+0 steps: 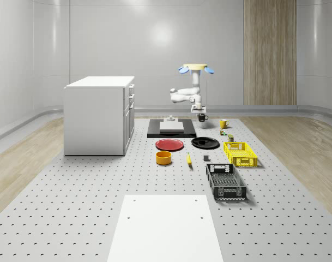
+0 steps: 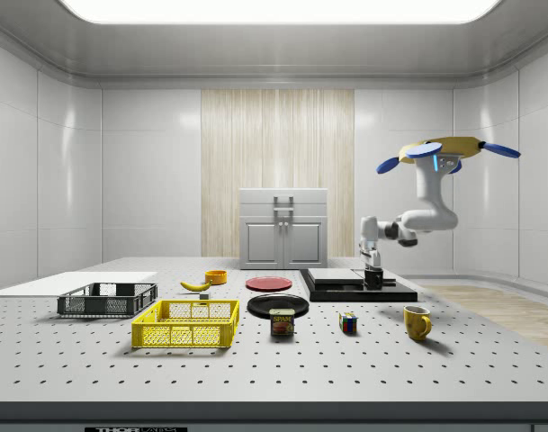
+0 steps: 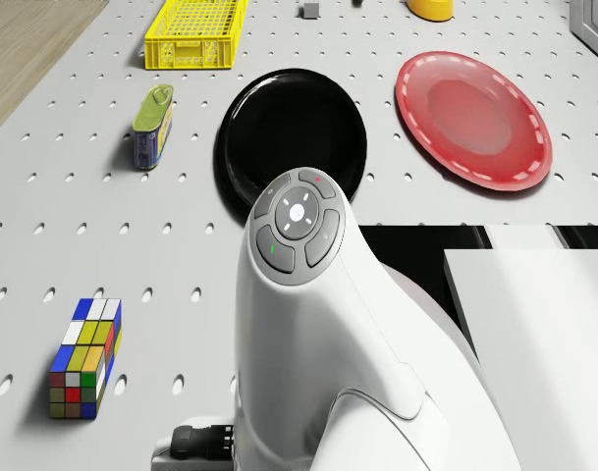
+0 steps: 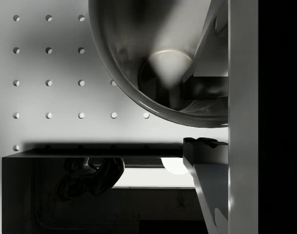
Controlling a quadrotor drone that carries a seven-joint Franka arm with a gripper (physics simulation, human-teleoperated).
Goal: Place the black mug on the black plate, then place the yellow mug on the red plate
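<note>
Drone [image 2: 444, 147]: flat yellow disc body, blue rotor blades; arm [image 3: 323, 334]: glossy white rounded links, grey joint segments, grey button pad with red and green marks, dark gripper [image 2: 373, 274].

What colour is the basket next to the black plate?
Yellow. The basket shows best in the drone view, near the black plate.

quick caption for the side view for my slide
Drone hovers at the side view's right, its arm holding up the black mug in the claw beside the black platform.
</note>
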